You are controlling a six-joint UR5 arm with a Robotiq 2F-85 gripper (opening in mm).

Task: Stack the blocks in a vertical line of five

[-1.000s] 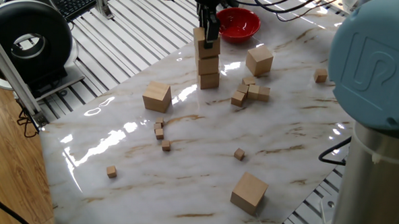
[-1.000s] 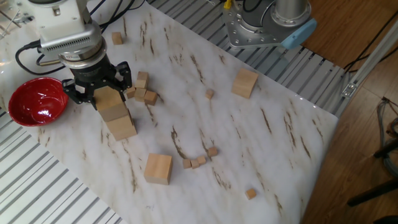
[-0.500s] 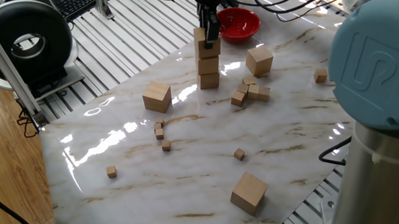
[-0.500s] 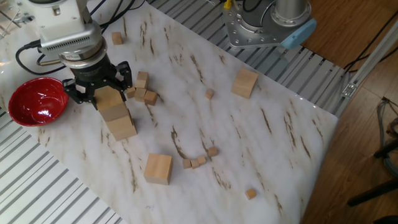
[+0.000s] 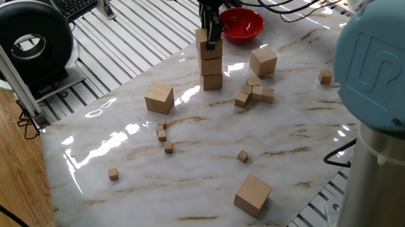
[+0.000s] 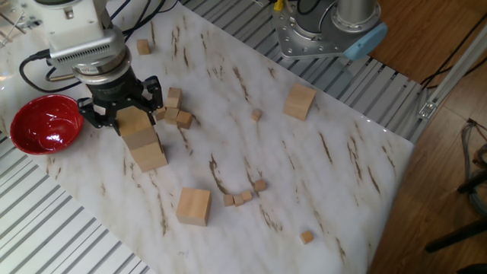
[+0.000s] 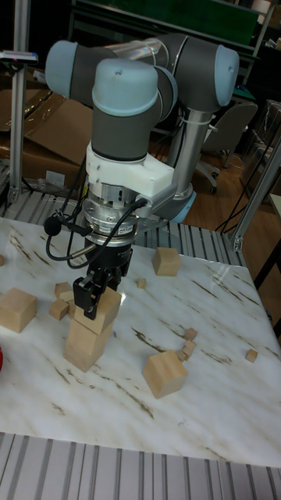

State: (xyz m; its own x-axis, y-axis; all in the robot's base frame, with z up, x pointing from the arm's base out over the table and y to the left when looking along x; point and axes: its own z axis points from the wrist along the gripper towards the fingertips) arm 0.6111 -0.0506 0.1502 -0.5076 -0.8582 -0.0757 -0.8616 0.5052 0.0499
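Observation:
A stack of blocks (image 5: 212, 73) stands near the far edge of the marble table. Its top block (image 5: 202, 38) (image 6: 134, 122) (image 7: 104, 311) sits slightly turned on the two below it. My gripper (image 5: 208, 36) (image 6: 131, 114) (image 7: 100, 301) comes straight down over the stack, its fingers on either side of that top block and shut on it. Loose blocks lie apart: one left of the stack (image 5: 159, 98) (image 6: 193, 206), one right of it by the bowl (image 5: 263, 61) (image 7: 17, 308), and one near the front edge (image 5: 252, 195) (image 6: 300, 101).
A red bowl (image 5: 243, 23) (image 6: 44, 123) sits just behind the stack. Tiny wooden cubes cluster right of the stack (image 5: 253, 93) (image 6: 176, 108), and others are scattered across the table (image 5: 163, 132) (image 6: 242, 196). The robot's base (image 6: 327, 30) stands at the table's edge.

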